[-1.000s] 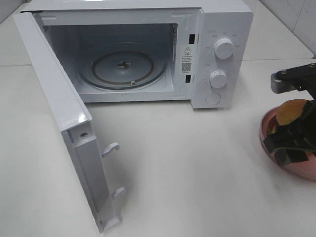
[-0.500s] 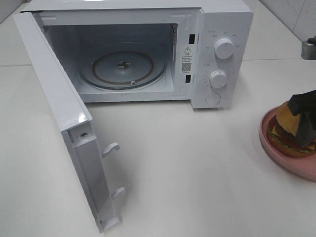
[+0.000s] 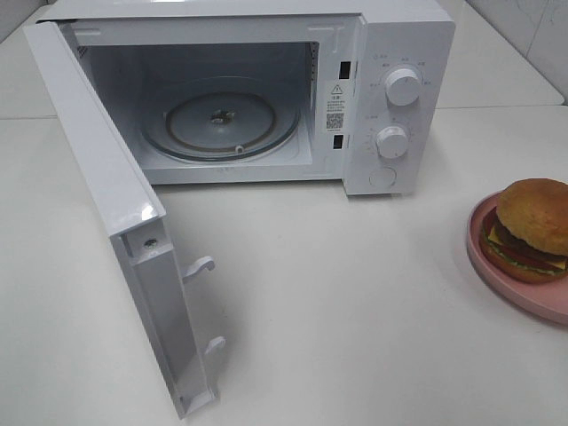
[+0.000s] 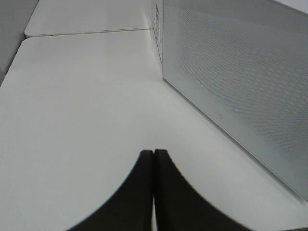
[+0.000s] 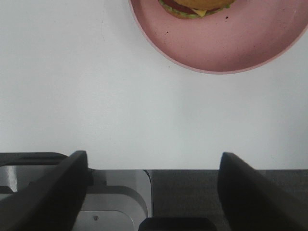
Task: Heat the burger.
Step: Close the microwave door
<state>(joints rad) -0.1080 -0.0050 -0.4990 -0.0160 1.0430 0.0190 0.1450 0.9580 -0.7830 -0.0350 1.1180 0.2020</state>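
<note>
1. I see the burger sitting on its pink plate at the counter's right edge, not yet loaded.
2. My right gripper is spread wide and empty; the left gripper is pinched closed.
3. The microwave door is open, the turntable bare; loading, closing and heating remain.

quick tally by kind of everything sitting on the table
microwave: 1
burger: 1
pink plate: 1
total: 3
</note>
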